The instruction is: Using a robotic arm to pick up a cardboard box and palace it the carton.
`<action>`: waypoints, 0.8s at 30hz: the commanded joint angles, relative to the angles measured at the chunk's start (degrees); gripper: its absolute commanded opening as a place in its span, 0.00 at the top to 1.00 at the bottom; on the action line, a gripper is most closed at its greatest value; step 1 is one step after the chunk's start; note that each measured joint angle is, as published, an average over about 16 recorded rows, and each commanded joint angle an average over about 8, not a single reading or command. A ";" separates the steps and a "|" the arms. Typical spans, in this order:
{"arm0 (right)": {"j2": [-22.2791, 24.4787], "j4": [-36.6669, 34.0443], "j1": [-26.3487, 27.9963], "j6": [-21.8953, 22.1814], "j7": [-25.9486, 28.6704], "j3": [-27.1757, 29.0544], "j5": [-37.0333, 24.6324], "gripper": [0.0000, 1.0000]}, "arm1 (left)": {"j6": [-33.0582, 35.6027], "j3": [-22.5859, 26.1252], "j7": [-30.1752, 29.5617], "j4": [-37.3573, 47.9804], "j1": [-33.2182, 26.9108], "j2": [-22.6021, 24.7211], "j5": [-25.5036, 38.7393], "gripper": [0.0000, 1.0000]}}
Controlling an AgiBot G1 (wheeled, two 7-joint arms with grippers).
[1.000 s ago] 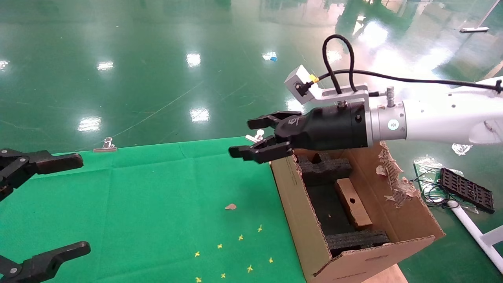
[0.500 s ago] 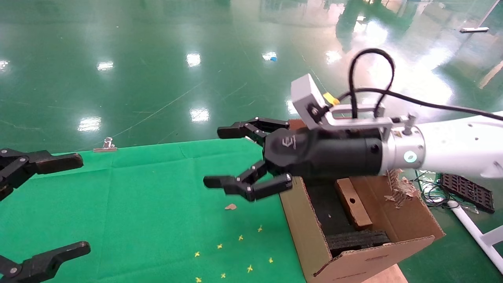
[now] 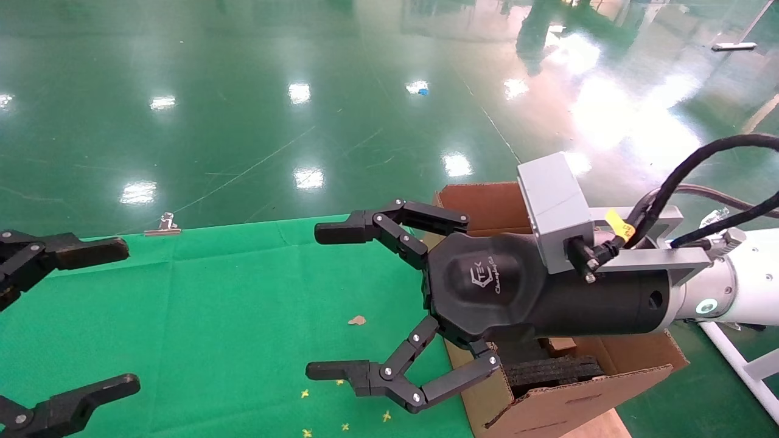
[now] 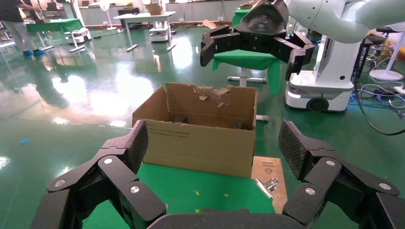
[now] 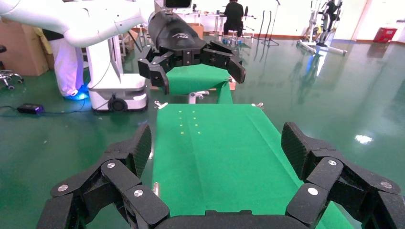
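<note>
Right claw: hovering spread wide and empty above the tabletop's right part, just beside the carton's left wall; 2 fingers pointing toward the left edge.
Robotic arm: reaching in from the right, crossing over the carton; grey camera block sitting on top of the wrist, black cable looping off to the right.
Carton: standing open at the tabletop's right edge, flaps up; black foam lining the near inner end.
Cardboard box: lying inside the carton, only a small brown corner peeking out below the arm's black body.
Left claw: idling at the tabletop's left edge, spread open, gripping nothing.
Tabletop: wearing a green cloth; small yellow marks showing near the front edge, a brown scrap lying at the middle.
Clip: sitting at the far edge.
</note>
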 commanded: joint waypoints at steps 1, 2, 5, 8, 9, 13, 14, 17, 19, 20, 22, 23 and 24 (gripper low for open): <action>0.21 1.27 -1.43 -0.37 -0.52 1.57 0.64 0.00 | -0.01 0.00 0.01 0.01 0.01 0.00 0.00 0.00; 0.23 1.33 -1.49 -0.39 -0.51 1.65 0.70 0.00 | -0.01 0.00 0.01 0.01 0.00 0.00 -0.01 0.00; 0.21 1.01 -1.16 -0.32 -0.37 1.29 0.61 0.00 | -0.01 0.00 0.01 0.01 0.00 -0.01 -0.01 0.00; 0.16 0.66 -0.76 -0.22 -0.25 0.83 0.43 0.00 | -0.01 0.00 0.00 0.01 0.00 -0.01 -0.01 0.00; 0.14 0.56 -0.65 -0.20 -0.22 0.70 0.37 0.00 | -0.01 0.00 0.00 0.01 0.00 -0.01 -0.01 0.00; 0.08 0.23 -0.25 -0.08 -0.14 0.26 0.17 0.00 | -0.01 0.00 0.00 0.01 0.00 -0.01 -0.01 0.00; 0.07 0.16 -0.17 -0.06 -0.12 0.17 0.13 0.00 | -0.01 0.00 0.00 0.01 0.00 -0.01 -0.01 0.00; 0.03 0.00 0.03 0.01 -0.06 -0.04 0.04 0.00 | -0.01 0.00 0.00 0.01 0.00 -0.01 -0.01 0.00; 0.01 -0.09 0.13 0.04 -0.03 -0.15 -0.03 0.00 | -0.01 0.00 0.00 0.01 0.00 -0.01 -0.01 0.00; 0.01 -0.13 0.18 0.05 -0.02 -0.20 -0.07 0.00 | -0.01 0.00 0.00 0.01 0.00 -0.01 -0.01 0.00; 0.00 -0.20 0.26 0.08 0.01 -0.29 -0.13 0.00 | -0.01 0.00 0.00 0.01 0.00 -0.01 -0.01 0.00; -0.01 -0.23 0.29 0.09 0.02 -0.33 -0.15 0.00 | -0.01 0.00 0.00 0.01 0.00 -0.01 -0.01 0.00; -0.01 -0.26 0.33 0.10 0.02 -0.37 -0.18 0.00 | -0.01 0.00 0.00 0.01 0.00 -0.01 -0.01 0.00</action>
